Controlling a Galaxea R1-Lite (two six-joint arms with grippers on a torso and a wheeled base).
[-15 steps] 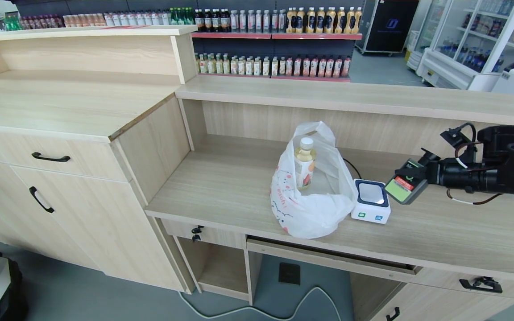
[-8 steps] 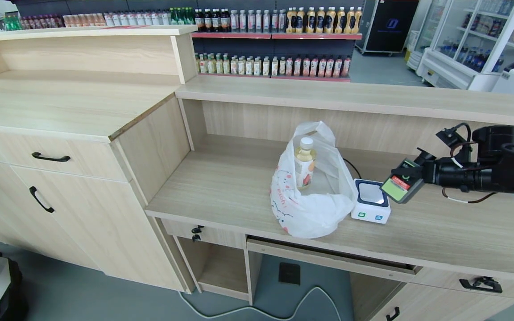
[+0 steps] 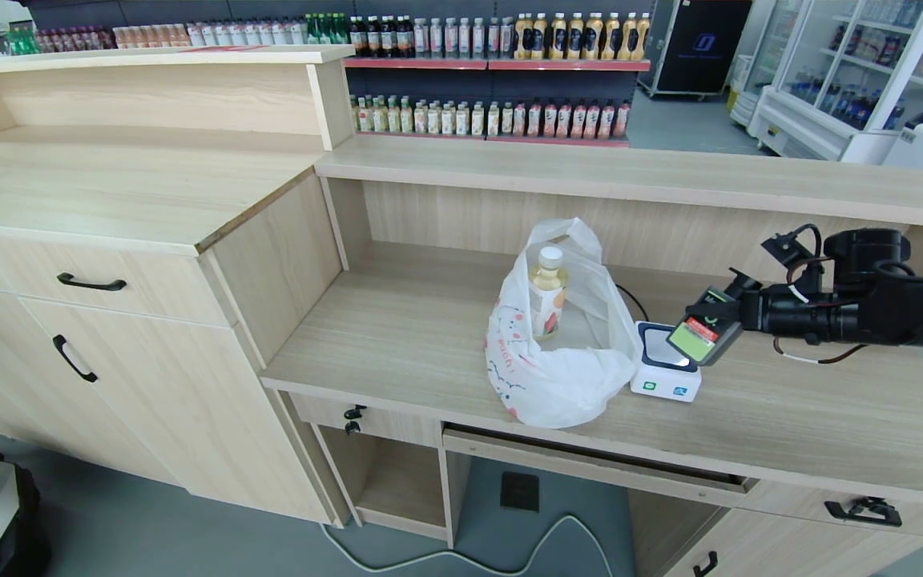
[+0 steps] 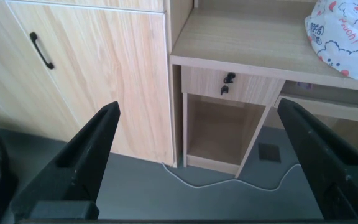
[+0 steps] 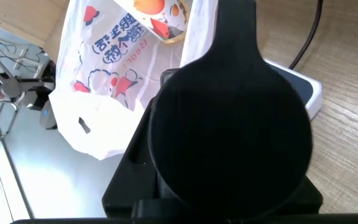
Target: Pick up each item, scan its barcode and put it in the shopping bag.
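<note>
Just above the white scanner point(image 3: 658, 378), a flat green-faced, red-striped packet point(image 3: 694, 340) clamped in the right claw point(image 3: 723, 315).

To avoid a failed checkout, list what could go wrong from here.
The pack in the right gripper hangs tilted over the edge of the scanner, so the scan may miss. The mouth of the bag is slack, with the bottle standing inside; the pack could catch on either going in.
</note>
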